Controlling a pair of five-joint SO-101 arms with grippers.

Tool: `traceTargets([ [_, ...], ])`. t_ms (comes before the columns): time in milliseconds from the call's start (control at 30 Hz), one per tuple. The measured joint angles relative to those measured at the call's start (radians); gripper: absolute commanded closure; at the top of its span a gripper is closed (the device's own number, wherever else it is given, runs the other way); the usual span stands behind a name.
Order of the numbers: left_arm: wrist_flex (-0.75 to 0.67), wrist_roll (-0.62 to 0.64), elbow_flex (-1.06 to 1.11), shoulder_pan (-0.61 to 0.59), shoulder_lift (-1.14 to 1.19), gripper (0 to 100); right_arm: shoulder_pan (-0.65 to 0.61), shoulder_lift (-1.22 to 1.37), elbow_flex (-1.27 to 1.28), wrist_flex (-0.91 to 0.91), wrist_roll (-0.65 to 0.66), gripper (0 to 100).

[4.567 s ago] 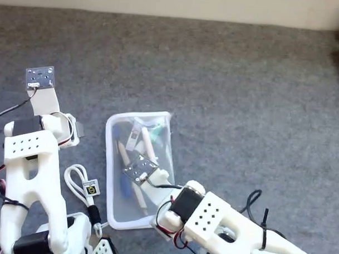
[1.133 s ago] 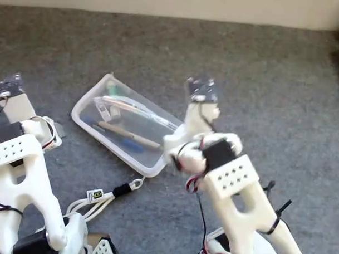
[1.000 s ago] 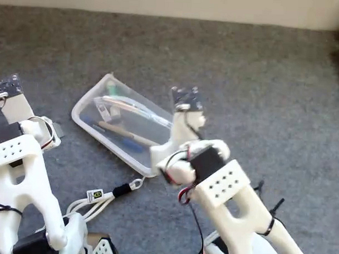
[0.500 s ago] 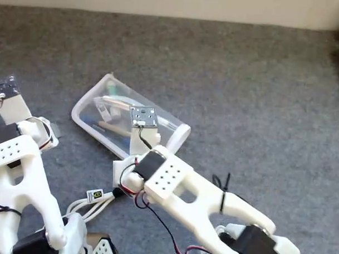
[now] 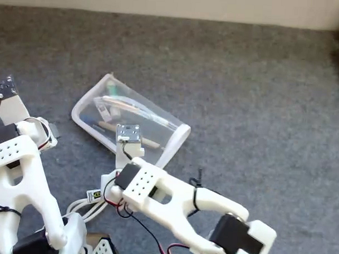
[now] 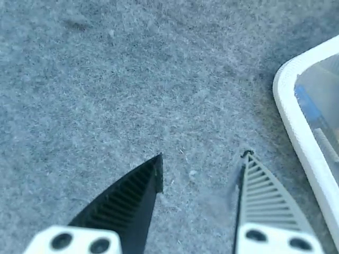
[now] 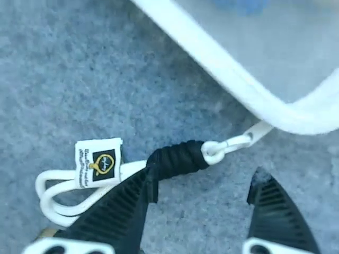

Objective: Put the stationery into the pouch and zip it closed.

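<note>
Grey, carpet-like fabric covers the counter point(image 5: 259, 108). The translucent plastic pouch with white trim point(image 5: 174, 139) lies flat in the left half of the counter. Its long axis runs diagonally, with one end toward the left edge and the other toward the centre. Stationery is visible through its wall, including a tan pencil-shaped stick point(image 5: 105, 127) and a blue item point(image 5: 90, 122). Whether the zip is closed cannot be determined.

A white looped cord point(image 7: 58, 196) trails from the pouch's near corner toward the near edge of the counter. It carries a small white tag point(image 7: 99, 161) and a black wrap point(image 7: 177, 157). A white tab connects the cord to the pouch's corner.

The right arm point(image 5: 172, 199) extends from the near edge across to the near corner of the pouch. The right gripper point(image 7: 206, 177) is released, jaws spread and grasping nothing. It is positioned just above the counter, with the black wrap and the white tab just ahead of its jaw tips.

The left arm point(image 5: 18, 166) stands at the left edge of the counter. The left gripper point(image 6: 202, 159) is likewise released and grasps nothing. It points down at bare fabric, with the pouch's white trim just beside one jaw and apart from it.
</note>
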Motion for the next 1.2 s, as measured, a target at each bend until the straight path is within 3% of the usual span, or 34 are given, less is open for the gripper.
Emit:
traceTargets([
  [500,0.0,0.0,0.0,0.0,0.0,77,-0.003,0.049,-0.002,-0.086,-0.051,74.5],
  [700,0.0,0.0,0.0,0.0,0.0,77,0.0,0.104,-0.011,-0.114,-0.052,91.0],
  [833,0.0,0.0,0.0,0.0,0.0,77,0.038,0.106,-0.015,-0.055,-0.052,94.3],
  [1067,0.0,0.0,0.0,-0.017,0.0,77,0.049,0.041,-0.017,0.095,0.123,94.3],
  [1200,0.0,0.0,0.0,-0.018,0.0,77,0.092,-0.037,-0.017,0.206,0.319,94.3],
])
